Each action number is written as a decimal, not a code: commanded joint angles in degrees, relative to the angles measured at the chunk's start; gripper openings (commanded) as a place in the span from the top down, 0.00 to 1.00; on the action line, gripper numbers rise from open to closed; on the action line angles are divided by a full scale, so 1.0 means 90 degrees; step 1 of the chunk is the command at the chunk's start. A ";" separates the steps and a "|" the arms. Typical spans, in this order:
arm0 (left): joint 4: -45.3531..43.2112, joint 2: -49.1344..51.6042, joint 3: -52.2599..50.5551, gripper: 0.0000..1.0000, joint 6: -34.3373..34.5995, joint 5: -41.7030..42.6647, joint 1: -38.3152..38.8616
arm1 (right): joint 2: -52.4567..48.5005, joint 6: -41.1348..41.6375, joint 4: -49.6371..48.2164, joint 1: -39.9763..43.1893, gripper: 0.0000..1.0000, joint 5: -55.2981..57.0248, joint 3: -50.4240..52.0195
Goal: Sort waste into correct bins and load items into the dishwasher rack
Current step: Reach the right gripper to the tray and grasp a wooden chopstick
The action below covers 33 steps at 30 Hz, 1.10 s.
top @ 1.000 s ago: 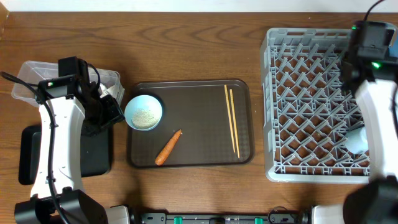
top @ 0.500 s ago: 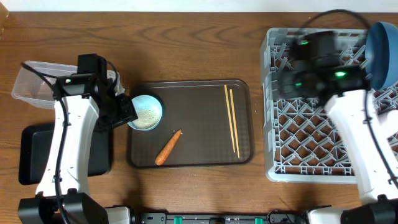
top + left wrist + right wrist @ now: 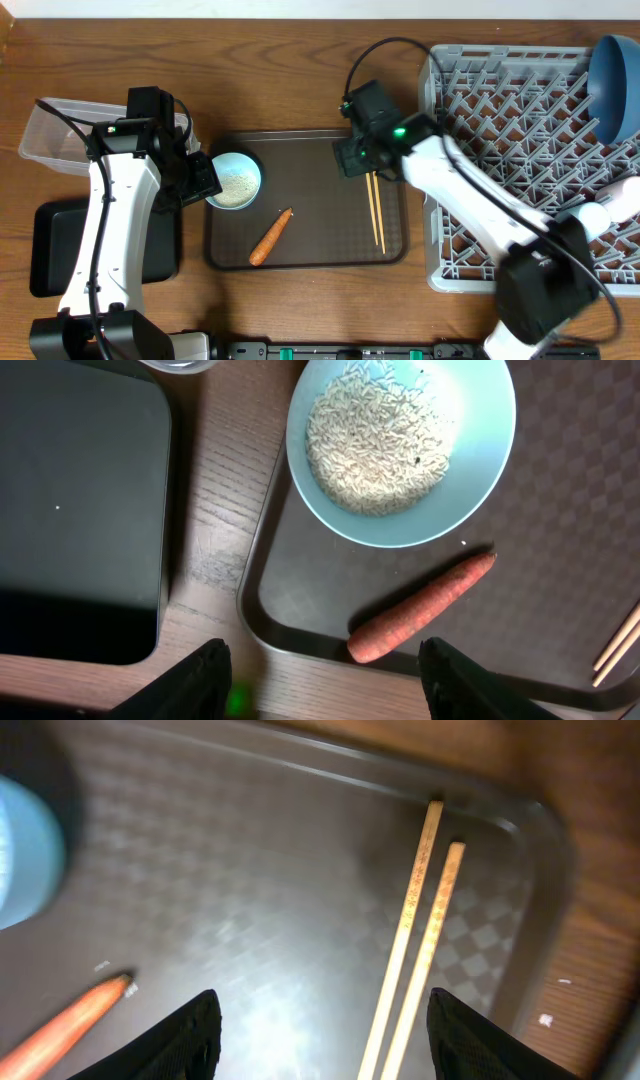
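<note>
The chopsticks (image 3: pixel 374 195) lie on the brown tray (image 3: pixel 300 264), and our right tool (image 3: pixel 322 1025), swung over from the dishwasher rack (image 3: pixel 480 110) where the blue plate (image 3: pixel 614 85) now stands, hovers above them, fingers apart and empty, so we reckon they load next.

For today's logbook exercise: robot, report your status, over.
Left gripper open, empty, beside rice bowl. Right gripper open, empty, over chopsticks. Nothing in the way.
</note>
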State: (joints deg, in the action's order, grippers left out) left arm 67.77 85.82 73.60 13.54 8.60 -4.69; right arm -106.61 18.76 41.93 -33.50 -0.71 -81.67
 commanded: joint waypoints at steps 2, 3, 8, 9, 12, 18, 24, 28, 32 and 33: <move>0.0036 0.0022 -0.0070 0.37 0.0029 -0.0080 0.0017 | -0.0498 0.0828 -0.0102 -0.0078 0.34 0.0731 -0.0002; 0.0036 0.0022 -0.0070 0.37 0.0029 -0.0080 0.0017 | -0.0578 0.0826 -0.0136 -0.0078 0.34 0.0746 -0.0002; 0.0036 0.0022 -0.0070 0.37 0.0029 -0.0080 0.0017 | -0.0925 0.0840 -0.0185 -0.0092 0.34 0.0646 -0.0002; 0.0036 0.0022 -0.0070 0.37 0.0029 -0.0080 0.0017 | -0.0979 0.0840 -0.0187 -0.0102 0.34 0.0607 -0.0002; 0.0036 0.0022 -0.0070 0.37 0.0029 -0.0080 0.0017 | -0.1056 0.0840 -0.0194 -0.0163 0.34 0.0554 -0.0002; 0.0039 0.0022 -0.0070 0.37 0.0029 -0.0080 0.0017 | -0.1253 0.0925 -0.0214 -0.0267 0.34 0.0551 0.0012; 0.0039 0.0022 -0.0070 0.37 0.0029 -0.0080 0.0017 | -0.1282 0.0969 -0.0206 -0.0318 0.36 0.0707 0.0041; 0.0044 0.0022 -0.0070 0.37 0.0029 -0.0080 0.0017 | -0.1282 0.1056 -0.0204 -0.0323 0.36 0.0821 0.0049; 0.0051 0.0022 -0.0070 0.37 0.0029 -0.0080 0.0017 | -0.1282 0.1064 -0.0138 -0.0323 0.36 0.0818 0.0138; 0.0058 0.0022 -0.0070 0.37 0.0029 -0.0080 0.0017 | -0.1282 0.1107 -0.0136 -0.0323 0.36 0.0823 0.0192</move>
State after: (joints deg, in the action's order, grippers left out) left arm 67.79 85.82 73.60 13.54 8.60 -4.69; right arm -117.75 27.05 40.42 -36.10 5.23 -81.30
